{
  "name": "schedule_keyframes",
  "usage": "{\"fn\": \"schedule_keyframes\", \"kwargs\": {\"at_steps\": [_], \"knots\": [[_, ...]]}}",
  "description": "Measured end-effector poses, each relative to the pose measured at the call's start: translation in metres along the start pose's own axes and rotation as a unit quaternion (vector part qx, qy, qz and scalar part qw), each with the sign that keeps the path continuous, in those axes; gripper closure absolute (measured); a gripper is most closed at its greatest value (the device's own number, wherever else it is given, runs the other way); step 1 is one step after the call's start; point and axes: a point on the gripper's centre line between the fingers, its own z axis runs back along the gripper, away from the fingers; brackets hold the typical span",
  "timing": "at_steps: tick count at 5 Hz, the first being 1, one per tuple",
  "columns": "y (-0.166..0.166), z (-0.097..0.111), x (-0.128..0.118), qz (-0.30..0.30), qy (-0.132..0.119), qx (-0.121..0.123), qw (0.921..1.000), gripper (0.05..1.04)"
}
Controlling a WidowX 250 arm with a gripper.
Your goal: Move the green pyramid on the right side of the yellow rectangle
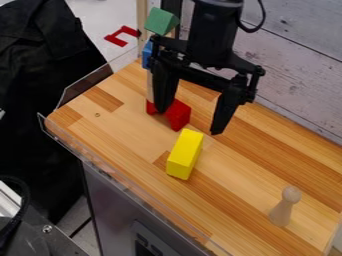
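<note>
My gripper (pixel 189 120) hangs over the back left of the wooden table, its two fingers spread wide with nothing held between them. The green block (pixel 161 21), wedge-like in shape, is up at the top, left of the arm and higher in view than the fingers. It appears to top a stack with a blue block (pixel 147 54) below it, partly hidden by the gripper. In front of the gripper, the yellow rectangle (pixel 184 154) lies on the tabletop.
A red block (pixel 177 114) sits behind the yellow one, partly behind the left finger. A wooden peg figure (pixel 285 206) stands at the front right. Clear plastic edging borders the table (pixel 240 175) on the left, and a whitewashed plank wall (pixel 297 65) rises behind.
</note>
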Motion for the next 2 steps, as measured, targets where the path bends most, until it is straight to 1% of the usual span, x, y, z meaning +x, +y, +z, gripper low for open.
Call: {"fn": "schedule_keyframes", "kwargs": {"at_steps": [1, 2], "knots": [[0.0004, -0.0058, -0.0009, 0.001, 0.012, 0.005, 0.9999, 0.085], [0.0041, -0.0020, 0.0041, 0.012, 0.007, 0.013, 0.9998, 0.085]]}}
